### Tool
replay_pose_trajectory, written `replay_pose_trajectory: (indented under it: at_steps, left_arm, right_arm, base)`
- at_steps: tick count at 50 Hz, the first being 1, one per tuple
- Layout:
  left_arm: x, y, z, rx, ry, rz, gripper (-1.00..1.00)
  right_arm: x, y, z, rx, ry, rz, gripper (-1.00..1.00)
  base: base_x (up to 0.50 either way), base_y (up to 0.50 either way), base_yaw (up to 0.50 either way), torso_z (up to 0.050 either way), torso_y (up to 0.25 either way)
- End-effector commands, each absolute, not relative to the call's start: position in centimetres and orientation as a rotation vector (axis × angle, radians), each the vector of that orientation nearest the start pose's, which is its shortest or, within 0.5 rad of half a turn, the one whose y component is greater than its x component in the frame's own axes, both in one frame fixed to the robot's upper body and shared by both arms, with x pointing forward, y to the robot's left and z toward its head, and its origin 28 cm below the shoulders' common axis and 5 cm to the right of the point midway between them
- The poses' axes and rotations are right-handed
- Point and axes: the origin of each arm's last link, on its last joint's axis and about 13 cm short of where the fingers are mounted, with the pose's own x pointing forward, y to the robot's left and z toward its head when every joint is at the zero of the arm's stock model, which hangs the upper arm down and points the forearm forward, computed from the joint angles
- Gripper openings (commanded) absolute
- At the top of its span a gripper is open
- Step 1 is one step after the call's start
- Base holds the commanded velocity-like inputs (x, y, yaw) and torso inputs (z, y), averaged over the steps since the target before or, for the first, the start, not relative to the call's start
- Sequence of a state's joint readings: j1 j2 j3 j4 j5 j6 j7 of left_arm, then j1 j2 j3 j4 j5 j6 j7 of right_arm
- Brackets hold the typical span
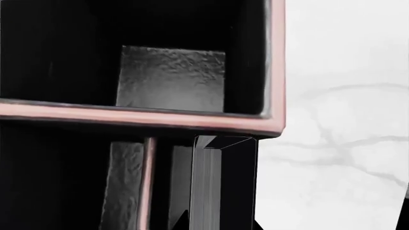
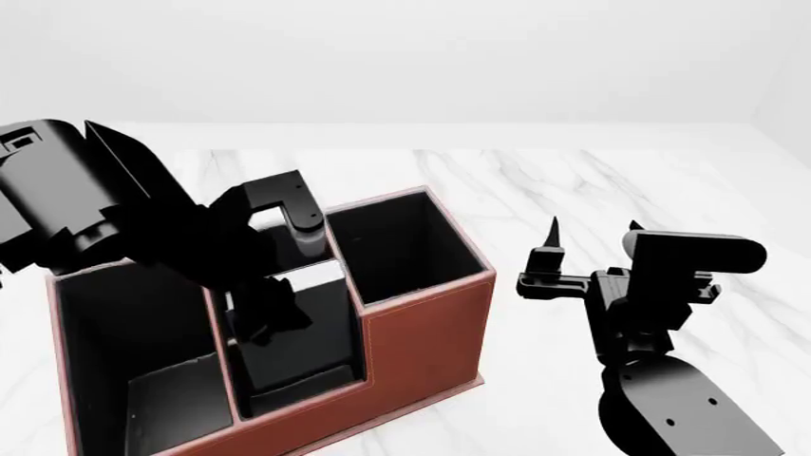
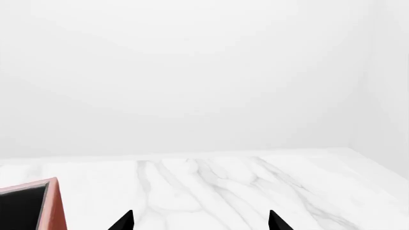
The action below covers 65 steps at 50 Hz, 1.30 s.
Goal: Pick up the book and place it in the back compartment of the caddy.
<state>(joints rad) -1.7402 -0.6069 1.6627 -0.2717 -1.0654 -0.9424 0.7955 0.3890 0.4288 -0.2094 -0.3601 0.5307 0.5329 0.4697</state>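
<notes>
— What is lying under everything in the head view?

— A white marble tabletop (image 2: 533,180) with faint grey veins is stretching from the lower right up to well above mid-frame, where its far edge is meeting a plain pale wall (image 2: 419,57).

— Is the wall showing anything?

— Nothing but flat, even light; it is filling the whole upper part of the frame. At the far right a second wall (image 2: 788,66) is joining it at a soft corner.

— And shadows?

— Barely any are showing; the light is looking diffuse.
</notes>
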Motion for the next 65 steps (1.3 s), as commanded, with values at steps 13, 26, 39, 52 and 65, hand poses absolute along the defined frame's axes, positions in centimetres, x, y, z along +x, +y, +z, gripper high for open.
replay_pose_trajectory:
  at_steps: [13, 26, 39, 52, 65]
  left_arm:
    - [35.0, 27.3, 25.3, 0.505, 0.936, -1.046, -1.0]
    - [35.0, 27.5, 25.2, 0.498, 0.942, -1.045, -1.0]
    - [35.0, 27.5, 24.9, 0.501, 0.943, -1.047, -1.0]
    - [35.3, 27.5, 25.2, 0.5, 0.942, -1.043, 1.0]
    - [35.0, 27.4, 25.6, 0.506, 0.94, -1.039, 1.0]
  right_arm:
    - [26.1, -12.7, 14.3, -0.01, -0.089, -0.098, 1.0]
    - [26.0, -12.7, 14.2, -0.01, -0.088, -0.098, 1.0]
    - [26.0, -12.8, 14.1, -0.009, -0.088, -0.098, 1.0]
    - [26.1, -12.8, 14.1, -0.007, -0.087, -0.097, 1.0]
    - [26.1, -12.8, 14.2, -0.007, -0.089, -0.096, 1.0]
  base:
    - [0.0, 0.0, 0.0, 0.0, 0.002]
    - [0.0, 0.0, 0.0, 0.001, 0.001]
    - [0.0, 0.0, 0.0, 0.0, 0.002]
    - [0.0, 0.0, 0.0, 0.0, 0.0]
    - [0.0, 0.0, 0.0, 0.0, 0.0]
